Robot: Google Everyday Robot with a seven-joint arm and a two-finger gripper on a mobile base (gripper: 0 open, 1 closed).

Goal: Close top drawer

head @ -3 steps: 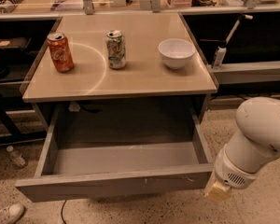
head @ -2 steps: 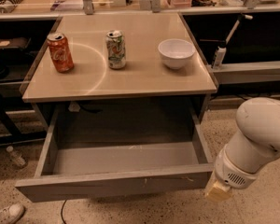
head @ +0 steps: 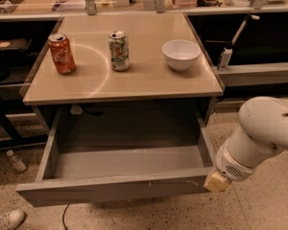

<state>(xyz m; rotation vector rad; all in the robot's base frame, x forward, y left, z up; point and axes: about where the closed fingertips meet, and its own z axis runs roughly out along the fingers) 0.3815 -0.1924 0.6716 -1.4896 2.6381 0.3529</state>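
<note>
The top drawer is a wide shallow grey drawer, pulled far out from under the beige table top, and its inside looks empty. Its flat front faces me low in the view, with small pale scratch marks right of centre. My white arm comes in from the right. My gripper is at the drawer front's right end, and only its pale tip shows there, at or against the corner.
On the table top stand an orange can, a green-white can and a white bowl. A spray bottle leans at the right shelf. A plastic bottle and a shoe lie on the floor left.
</note>
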